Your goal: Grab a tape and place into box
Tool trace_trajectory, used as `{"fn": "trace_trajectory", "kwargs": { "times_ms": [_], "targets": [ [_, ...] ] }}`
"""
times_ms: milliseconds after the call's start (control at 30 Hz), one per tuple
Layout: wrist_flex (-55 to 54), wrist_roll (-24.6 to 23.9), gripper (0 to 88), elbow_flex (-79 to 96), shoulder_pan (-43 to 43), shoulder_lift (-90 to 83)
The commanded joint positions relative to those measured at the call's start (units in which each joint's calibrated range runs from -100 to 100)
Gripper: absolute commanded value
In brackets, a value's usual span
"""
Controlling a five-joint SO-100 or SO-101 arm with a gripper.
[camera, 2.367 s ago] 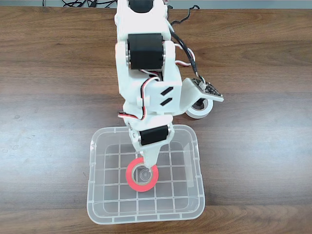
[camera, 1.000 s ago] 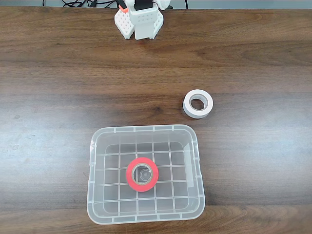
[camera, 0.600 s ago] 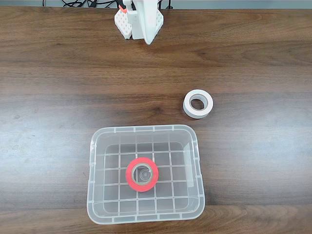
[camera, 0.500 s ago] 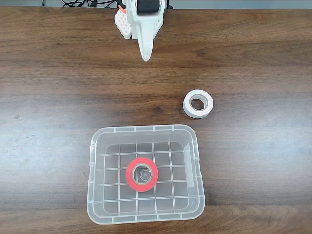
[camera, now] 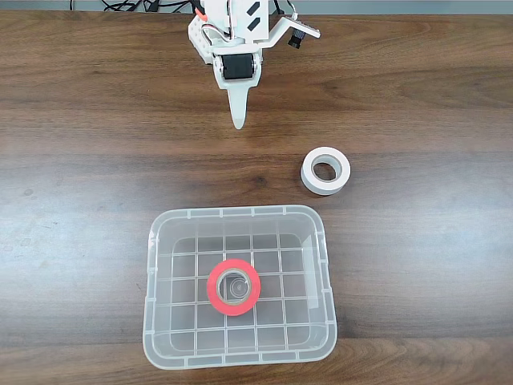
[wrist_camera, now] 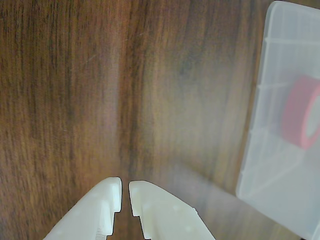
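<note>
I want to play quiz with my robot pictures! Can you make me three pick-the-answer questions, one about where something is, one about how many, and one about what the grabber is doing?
1. Where is the red tape?
A. On the wooden table beside the box
B. Lying flat inside the box
C. Between the gripper's fingers

2. How many tape rolls are there in the fixed view?
A. One
B. Two
C. Four

3. What is the gripper doing?
A. Squeezing the white tape
B. Reaching into the box
C. Nearly closed, holding nothing

Answers:
1. B, the red tape lies on the grid bottom of the box.
2. B, the red one and the white tape out on the table.
3. C, the gripper is over bare wood with only a thin gap between its fingertips.
</note>
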Motion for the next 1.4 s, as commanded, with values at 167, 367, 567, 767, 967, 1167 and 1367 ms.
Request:
{"fn": "trace_trajectory", "kwargs": {
  "times_ms": [167, 367, 567, 767, 967, 1167, 1367],
  "targets": [
    [-0.60, -3.02, 1.0, -0.72, 0.19, -0.80],
    [-0.60, -2.97, 1.3, -0.72, 0.33, -0.72],
    [-0.60, -2.97, 1.3, -0.72, 0.33, -0.72],
    [-0.60, -2.97, 1.3, -0.72, 0.33, -0.72],
    [-0.60, -2.97, 1.3, -0.72, 0.33, -0.72],
    [-0.60, -2.97, 1.3, -0.63, 0.33, -0.72],
    [-0.60, -2.97, 1.3, -0.63, 0.33, -0.72]
  ]
}}
